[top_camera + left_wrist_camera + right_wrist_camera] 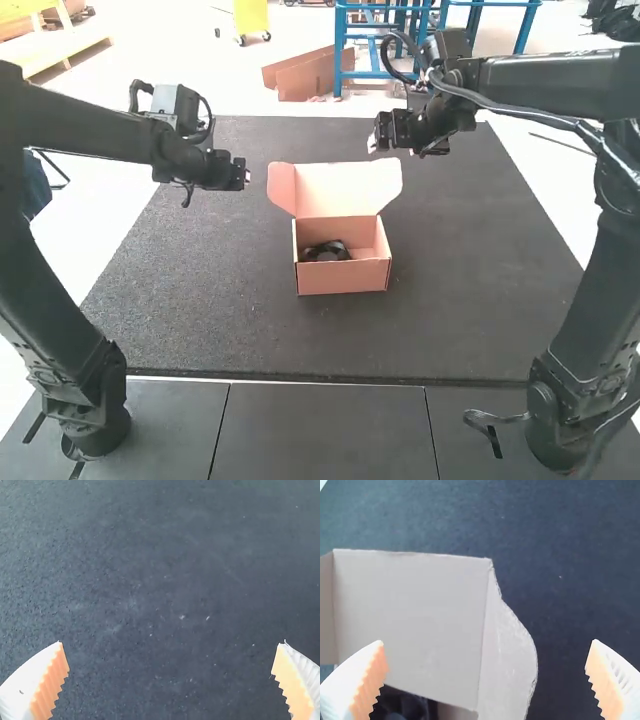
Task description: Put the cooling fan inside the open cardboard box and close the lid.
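Observation:
A small cardboard box (341, 268) stands in the middle of the dark mat, its lid (334, 189) upright at the far side. The black cooling fan (327, 250) lies inside it. My left gripper (240, 175) hovers to the left of the lid, open, with its ribbed fingers (47, 682) wide over bare mat. My right gripper (382, 131) hangs above and just behind the lid's right end, also open. From the right wrist the lid's inner face and its side flap (512, 660) lie between the spread fingers (362, 682), with the dark fan (407, 707) just below the lid edge.
The dark mat (180, 290) covers most of the table, with bare room on all sides of the box. A black strip (320, 425) runs along the table's near edge between the two arm bases.

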You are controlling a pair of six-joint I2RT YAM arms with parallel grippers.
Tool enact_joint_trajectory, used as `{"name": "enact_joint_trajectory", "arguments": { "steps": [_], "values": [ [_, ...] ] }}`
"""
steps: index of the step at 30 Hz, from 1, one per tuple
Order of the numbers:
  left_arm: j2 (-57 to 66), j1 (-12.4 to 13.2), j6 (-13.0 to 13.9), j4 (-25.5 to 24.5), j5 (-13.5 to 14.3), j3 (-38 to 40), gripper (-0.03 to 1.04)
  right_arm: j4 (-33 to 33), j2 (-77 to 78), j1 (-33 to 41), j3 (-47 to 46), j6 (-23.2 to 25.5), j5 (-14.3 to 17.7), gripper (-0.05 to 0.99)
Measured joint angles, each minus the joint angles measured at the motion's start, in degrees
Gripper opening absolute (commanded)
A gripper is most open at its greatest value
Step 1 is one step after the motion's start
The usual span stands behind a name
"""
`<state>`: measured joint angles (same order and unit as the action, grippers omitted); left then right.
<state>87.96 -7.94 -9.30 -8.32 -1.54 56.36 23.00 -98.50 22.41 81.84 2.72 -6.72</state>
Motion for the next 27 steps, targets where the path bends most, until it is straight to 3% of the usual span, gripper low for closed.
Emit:
{"name": "enact_joint_trajectory", "arguments": {
  "steps": [13,20,27],
  "values": [
    [6.7,-1.6,0.0,1.8,0.0,3.8,0.96,5.3,-8.1,-1.7,8.1,3.4,0.1,0.90],
    [6.5,-5.2,-0.3,-1.5,0.0,4.8,0.96,6.5,-8.1,-3.4,8.4,4.3,0.1,0.90],
    [3.1,-7.1,-1.1,-2.6,0.0,5.0,0.96,8.0,-8.1,-3.5,8.4,5.0,-1.0,0.90]
  ]
}}
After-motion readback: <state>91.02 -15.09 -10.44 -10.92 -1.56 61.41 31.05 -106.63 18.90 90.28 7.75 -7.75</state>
